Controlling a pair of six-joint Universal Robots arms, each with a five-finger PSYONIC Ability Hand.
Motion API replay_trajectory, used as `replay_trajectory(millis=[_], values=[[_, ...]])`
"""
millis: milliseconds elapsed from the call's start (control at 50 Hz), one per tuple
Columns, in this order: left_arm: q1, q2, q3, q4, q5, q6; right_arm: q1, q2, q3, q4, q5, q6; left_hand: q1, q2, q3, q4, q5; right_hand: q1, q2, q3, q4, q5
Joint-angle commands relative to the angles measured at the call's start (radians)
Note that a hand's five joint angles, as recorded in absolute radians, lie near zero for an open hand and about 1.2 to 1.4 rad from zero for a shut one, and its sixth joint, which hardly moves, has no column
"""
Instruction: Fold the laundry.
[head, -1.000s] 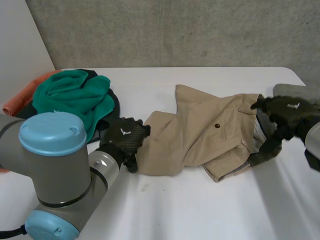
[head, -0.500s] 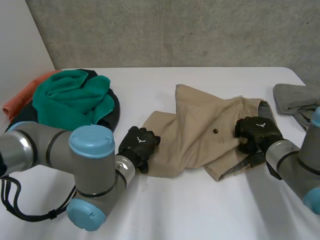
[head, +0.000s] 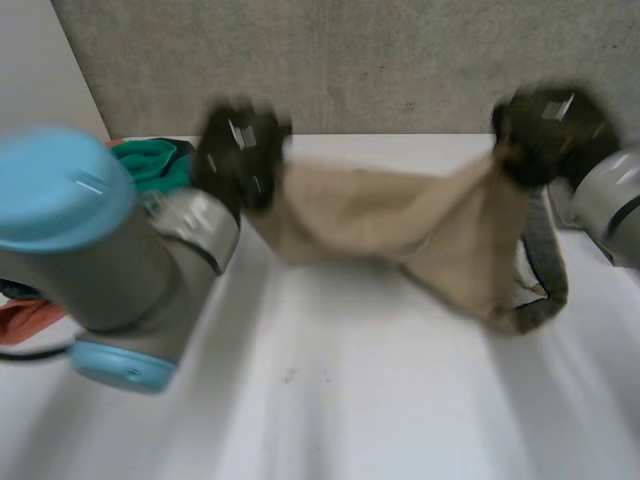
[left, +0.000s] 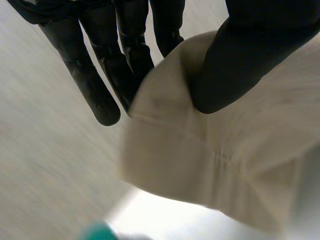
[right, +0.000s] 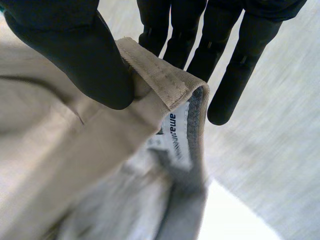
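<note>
My left hand (head: 240, 150) and my right hand (head: 545, 130) each pinched one end of the beige trousers (head: 400, 215) between thumb and fingers (left: 90, 82), stretched above the tabletop (head: 350, 400). Both pinches looked shallow, so a quick swing could have pulled the cloth free.

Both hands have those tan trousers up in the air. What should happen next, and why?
Probably lower the tan trousers flat onto the table: the left hand and right hand each pinch one end, and the cloth hangs sagging and bunched between them.
</note>
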Motion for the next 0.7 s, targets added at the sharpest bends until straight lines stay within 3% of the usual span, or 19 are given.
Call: replay_trajectory(millis=[20,220,360,500,620,680,700], values=[[-0.001,0.265,0.111,0.017,-0.006,-0.003,-0.006,-0.227,-0.223,0.14,0.002,-0.039,0.258,0.202,0.213,0.203,0.23,0.292,0.219,0.211,0.198,0.238],[0.006,0.306,0.314,0.014,0.002,-0.002,-0.008,-0.283,-0.379,0.254,0.008,-0.036,0.258,0.202,0.213,0.203,0.23,0.292,0.219,0.211,0.198,0.238],[0.029,0.138,0.412,0.008,0.032,0.0,-0.01,-0.231,-0.386,0.253,0.005,0.022,0.258,0.202,0.213,0.203,0.23,0.292,0.219,0.211,0.198,0.238],[0.112,-0.098,0.464,0.016,0.12,0.0,-0.002,0.068,-0.419,0.189,0.024,0.094,0.258,0.202,0.213,0.203,0.23,0.292,0.219,0.211,0.198,0.238],[0.155,-0.407,0.659,0.036,0.144,0.005,0.069,0.324,-0.497,0.029,0.206,0.067,0.258,0.202,0.213,0.203,0.23,0.292,0.219,0.211,0.198,0.238],[0.183,-0.532,0.791,0.049,0.141,0.003,0.096,0.463,-0.547,-0.138,0.288,0.036,0.258,0.202,0.213,0.203,0.23,0.292,0.219,0.211,0.198,0.238],[0.186,-0.557,0.823,0.056,0.141,0.003,0.099,0.49,-0.551,-0.187,0.291,0.03,0.258,0.202,0.213,0.203,0.23,0.145,0.072,0.064,0.051,0.091]])
